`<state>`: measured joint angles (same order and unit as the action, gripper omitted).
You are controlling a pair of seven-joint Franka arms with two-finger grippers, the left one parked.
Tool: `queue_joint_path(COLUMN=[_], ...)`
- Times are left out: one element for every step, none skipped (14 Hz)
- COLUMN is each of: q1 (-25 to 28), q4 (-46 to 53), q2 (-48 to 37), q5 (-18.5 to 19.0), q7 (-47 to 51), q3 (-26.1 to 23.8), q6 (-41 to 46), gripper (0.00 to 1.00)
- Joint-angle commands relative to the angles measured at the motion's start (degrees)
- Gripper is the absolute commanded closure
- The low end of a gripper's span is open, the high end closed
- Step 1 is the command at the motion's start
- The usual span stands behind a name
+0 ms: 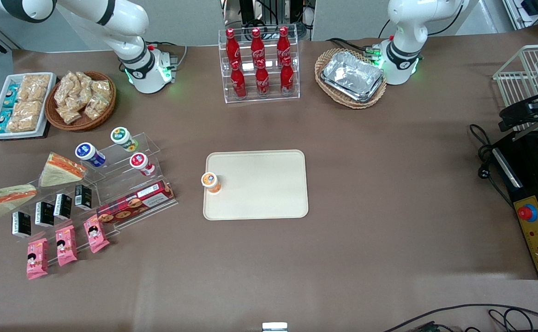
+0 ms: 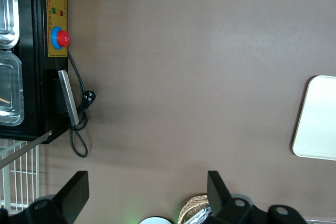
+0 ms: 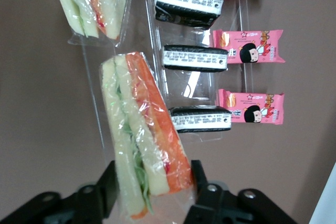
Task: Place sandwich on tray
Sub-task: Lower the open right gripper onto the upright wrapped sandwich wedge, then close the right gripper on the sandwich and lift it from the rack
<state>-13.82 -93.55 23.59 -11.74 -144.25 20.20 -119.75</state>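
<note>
The sandwich point(image 3: 144, 140) sits with its wide end between the closing jaws of the pincer point(image 3: 152, 190), over the clear stand at the working arm's end, well apart from the tray point(image 1: 269, 184).

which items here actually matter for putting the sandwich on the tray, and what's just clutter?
Job:
sandwich, between the fingers of the gripper, over the display rack
tray, mid-table

Clutter:
orange cup on the tray's edge
shorter sandwich
cola bottles
foil trays
pink snack packs
cookie box
</note>
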Motion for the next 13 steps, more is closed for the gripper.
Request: queue_joint_path(q1=[0.8, 0.81, 0.72, 0.72, 0.81, 0.81, 0.72, 0.72, 0.63, 0.63, 0.63, 0.46, 0.37], q4=[-1.46, -1.46, -1.46, -1.55, -1.55, -1.46, -1.46, -1.46, -1.46, -1.29, -0.68, -0.15, 0.99], q2=[-0.83, -0.92, -0.83, -0.83, -0.74, -0.74, -0.74, -0.74, -0.66, -0.74, -0.74, -0.92, -0.92], q5=[-1.09, -1.09, -1.01, -1.01, -1.01, -0.92, -0.92, -0.92, -0.92, -1.0, -1.44, -1.79, -1.8], q7=[-0.42, -0.42, -0.5, -0.51, -0.51, -0.59, -0.77, -0.77, -0.68, -0.42, -0.59, -0.07, 1.15], q3=[0.02, 0.02, 0.02, 0.02, 0.02, 0.02, 0.02, 0.02, 0.02, 0.02, 0.11, 0.11, 0.19], q6=[-1.72, -1.81, -1.81, -1.81, -1.81, -1.81, -1.81, -1.81, -1.63, -1.37, -0.93, -0.23, 1.17], gripper=[0.76, 0.83, 0.84, 0.93, 0.98, 1.0, 1.0, 1.0, 1.0, 1.0, 1.0, 1.0, 1.0])
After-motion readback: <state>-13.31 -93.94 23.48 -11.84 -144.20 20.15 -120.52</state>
